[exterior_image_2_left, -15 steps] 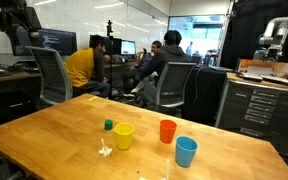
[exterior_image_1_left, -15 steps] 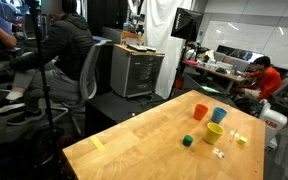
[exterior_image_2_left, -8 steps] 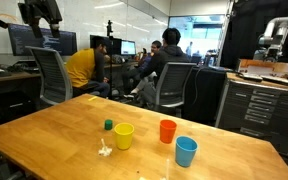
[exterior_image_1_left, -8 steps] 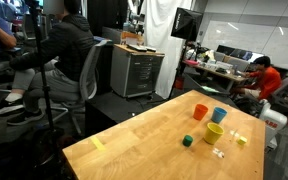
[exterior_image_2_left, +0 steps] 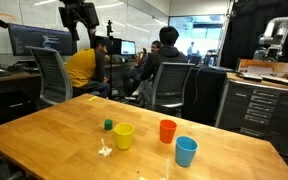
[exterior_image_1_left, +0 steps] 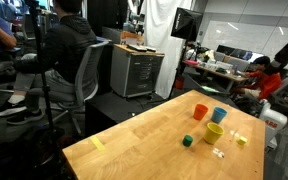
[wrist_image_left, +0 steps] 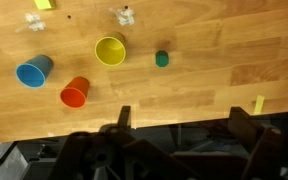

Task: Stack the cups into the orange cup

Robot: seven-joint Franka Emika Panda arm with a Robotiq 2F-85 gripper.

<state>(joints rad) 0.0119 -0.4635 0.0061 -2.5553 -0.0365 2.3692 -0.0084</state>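
The gripper (exterior_image_2_left: 79, 17) hangs high up in an exterior view, well above the wooden table (exterior_image_2_left: 44, 130) and off toward its far edge, fingers pointing down at a slight tilt. From the wrist view it looks down on the whole tabletop, and its two dark fingers (wrist_image_left: 124, 118) sit wide apart at the bottom of the picture, jaws spread and nothing between them. Down on the wood all three cups stand upright and separate, none nested. The orange cup (exterior_image_2_left: 167, 131) sits in the middle of the group, with the yellow cup (exterior_image_2_left: 124, 136) to one side and the blue cup (exterior_image_2_left: 186, 151) to the other, nearer the table's edge. In the wrist view the orange cup (wrist_image_left: 75, 94) is just beside the blue cup (wrist_image_left: 34, 71), while the yellow cup (wrist_image_left: 110, 49) stands a little apart. A small green block (wrist_image_left: 162, 59) lies near the yellow cup, not touching it. The gripper is well apart from every cup.
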